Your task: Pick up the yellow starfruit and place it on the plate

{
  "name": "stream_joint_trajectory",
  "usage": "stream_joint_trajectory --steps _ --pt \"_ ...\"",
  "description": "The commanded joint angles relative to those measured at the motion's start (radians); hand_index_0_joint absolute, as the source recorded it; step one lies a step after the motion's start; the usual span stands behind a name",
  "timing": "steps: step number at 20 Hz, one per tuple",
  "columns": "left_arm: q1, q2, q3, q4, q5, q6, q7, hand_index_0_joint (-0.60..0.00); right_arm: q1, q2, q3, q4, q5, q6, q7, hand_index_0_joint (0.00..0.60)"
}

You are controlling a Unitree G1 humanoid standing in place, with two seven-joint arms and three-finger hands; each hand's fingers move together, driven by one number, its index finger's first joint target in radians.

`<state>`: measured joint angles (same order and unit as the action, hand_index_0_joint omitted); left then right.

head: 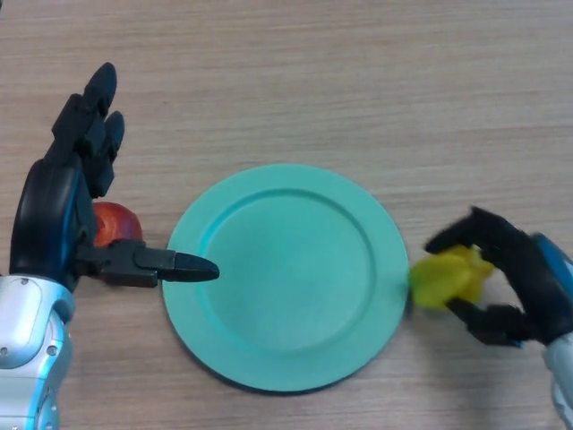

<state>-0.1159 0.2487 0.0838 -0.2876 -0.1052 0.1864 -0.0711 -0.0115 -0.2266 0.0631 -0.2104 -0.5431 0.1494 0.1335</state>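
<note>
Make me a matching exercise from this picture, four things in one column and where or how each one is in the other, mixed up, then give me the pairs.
Column one:
1. starfruit
2. plate
3. red fruit
4. left hand

Column two:
A. middle of the table, nothing on it
B. open, fingers straight, thumb pointing over the plate's edge
C. just off the plate's right edge, held in the right hand
D. partly hidden behind the left hand, left of the plate

Pairs: 1-C, 2-A, 3-D, 4-B
</note>
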Motion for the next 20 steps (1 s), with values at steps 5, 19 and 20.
stream_joint_trajectory --steps 5,19,20 --pt "-0.032 0.035 0.062 -0.067 -0.042 -0.142 0.012 0.0 -0.171 0.034 0.078 -0.008 0.099 -0.058 -0.043 0.6" --pt "-0.031 0.054 0.087 -0.097 -0.002 -0.104 -0.011 0.0 -0.266 0.037 0.351 0.09 0.343 -0.034 -0.173 0.6" --pt "-0.029 0.054 0.091 -0.098 -0.004 -0.106 -0.012 0.0 -0.265 0.037 0.354 0.102 0.313 -0.028 -0.161 0.6"
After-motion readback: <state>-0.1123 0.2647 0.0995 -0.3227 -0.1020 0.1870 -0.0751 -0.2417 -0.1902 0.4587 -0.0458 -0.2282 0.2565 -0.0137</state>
